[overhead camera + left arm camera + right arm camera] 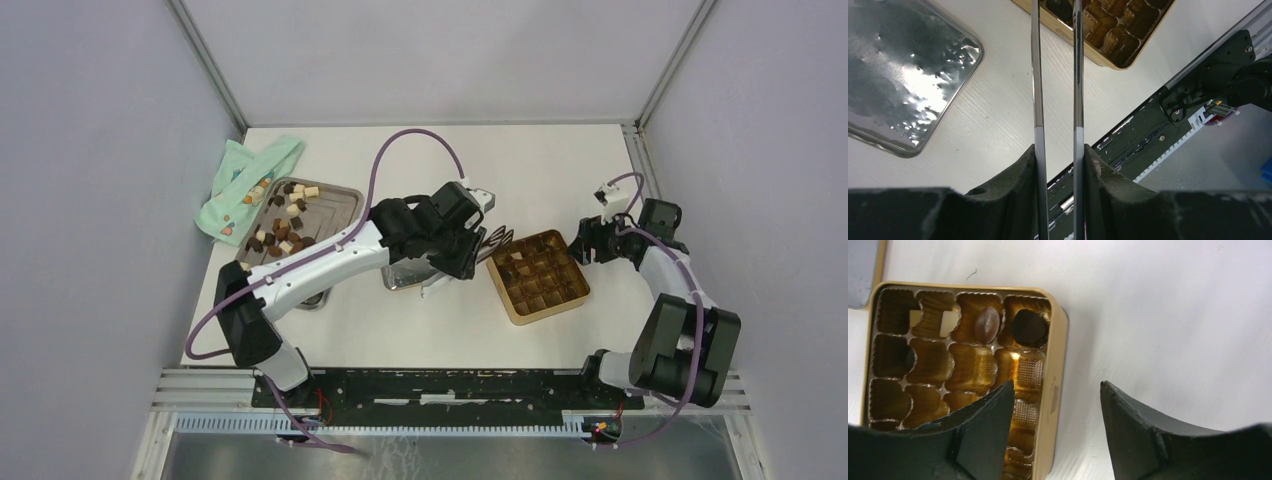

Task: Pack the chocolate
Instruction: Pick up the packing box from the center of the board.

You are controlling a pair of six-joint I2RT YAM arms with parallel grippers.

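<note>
Choc [285, 220] – dk brown, mid-brown, cream; tin [1057, 380] gold; cloth [240, 190] mint-green w/ dots – maybe orange.

Soft, even light from overhead fills the booth, and shadows on the white table [430, 320] are faint. Left of the left gripper's fingers [1018, 185], the steel tray [908, 75] throws hard white glare. The tweezers [1078, 75] between them carry thin bright streaks. The right gripper's fingers [985, 430] look dark and blurred, and the gold tin [1055, 365] beyond them glows amber.

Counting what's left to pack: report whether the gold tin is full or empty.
Mostly empty: the gold tin holds a few chocolates along one edge; other visible compartments show bare liner.
</note>
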